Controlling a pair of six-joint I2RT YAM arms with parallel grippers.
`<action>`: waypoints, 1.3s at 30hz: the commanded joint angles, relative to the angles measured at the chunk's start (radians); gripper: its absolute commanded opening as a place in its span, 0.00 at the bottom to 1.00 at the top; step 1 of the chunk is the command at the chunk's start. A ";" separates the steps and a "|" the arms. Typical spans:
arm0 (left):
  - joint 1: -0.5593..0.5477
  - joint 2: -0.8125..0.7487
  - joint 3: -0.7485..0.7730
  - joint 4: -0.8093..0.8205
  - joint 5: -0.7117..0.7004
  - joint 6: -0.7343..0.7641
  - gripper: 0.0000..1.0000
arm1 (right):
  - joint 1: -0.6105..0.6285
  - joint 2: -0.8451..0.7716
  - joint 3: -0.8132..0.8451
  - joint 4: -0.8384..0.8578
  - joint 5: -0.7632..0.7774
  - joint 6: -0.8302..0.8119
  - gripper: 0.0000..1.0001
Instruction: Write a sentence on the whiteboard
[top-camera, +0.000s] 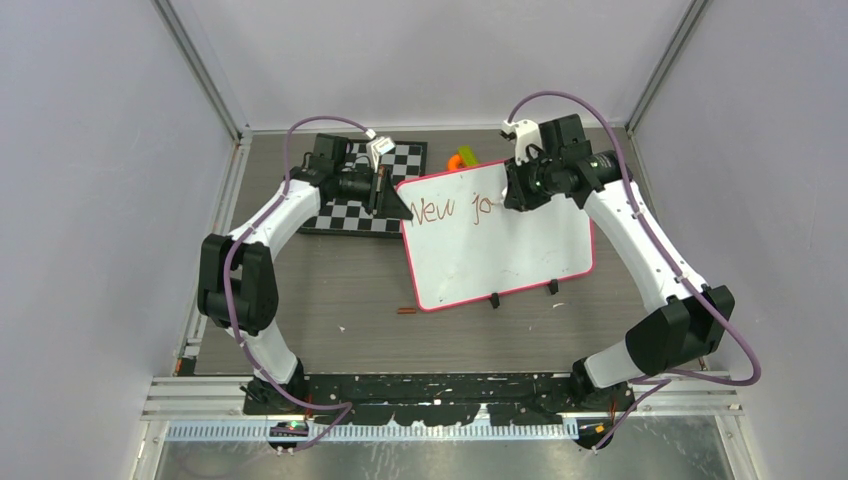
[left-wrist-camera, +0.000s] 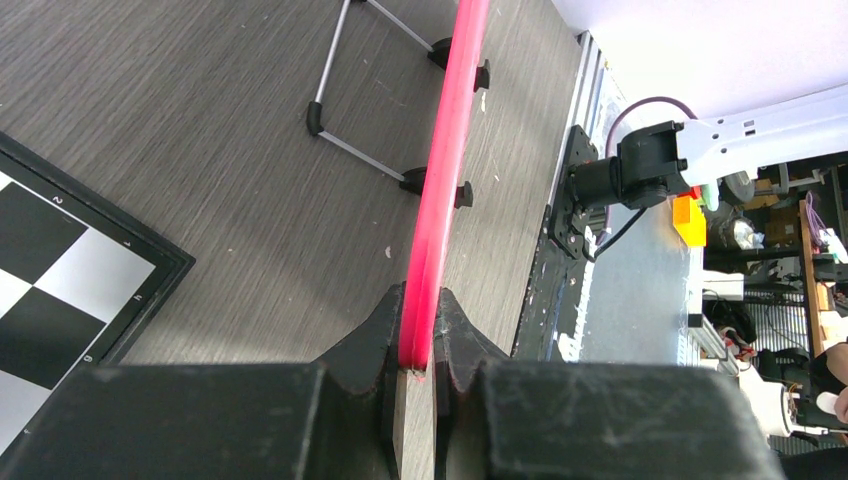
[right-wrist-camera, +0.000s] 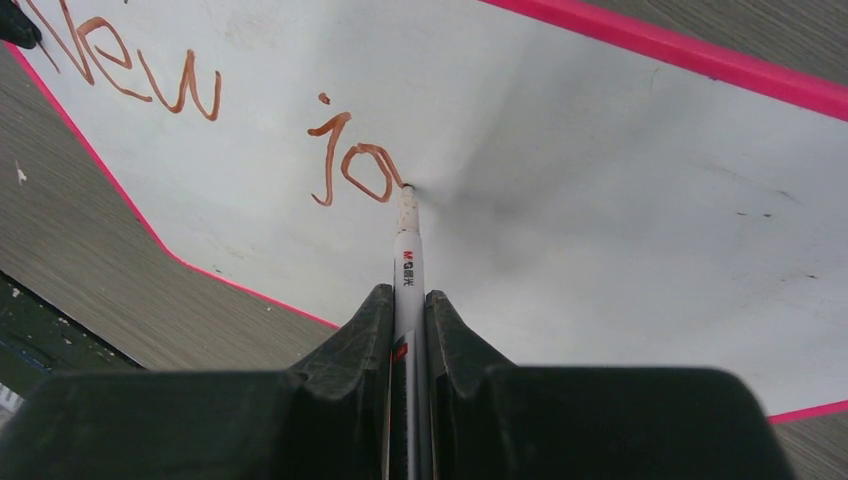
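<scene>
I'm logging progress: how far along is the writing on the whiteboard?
Done: the sentence so far reads "New jo" on the whiteboard. In hand: the right end effector grips a marker, tip touching the board after the "o", while the left end effector clamps the board's pink rim. Left: the rest of that word and whatever follows; the board beyond is blank.

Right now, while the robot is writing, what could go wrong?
1. The left pincer grips only the thin pink rim of the whiteboard. If it slips, the board might shift and the letters could go crooked.
2. The pen in the right pincer has its tip on the board, at the end of the unfinished sentence. Pushing too hard might rock the board on its wire stand or squash the tip.
</scene>
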 joint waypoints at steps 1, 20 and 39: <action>-0.012 -0.009 0.011 0.032 -0.046 0.005 0.00 | -0.017 0.007 0.081 0.032 0.040 -0.017 0.00; -0.013 -0.007 0.009 0.032 -0.049 0.007 0.00 | -0.020 -0.009 0.019 0.024 0.014 -0.011 0.00; -0.013 -0.011 0.003 0.036 -0.050 0.007 0.00 | 0.044 -0.030 -0.035 0.013 -0.049 0.021 0.00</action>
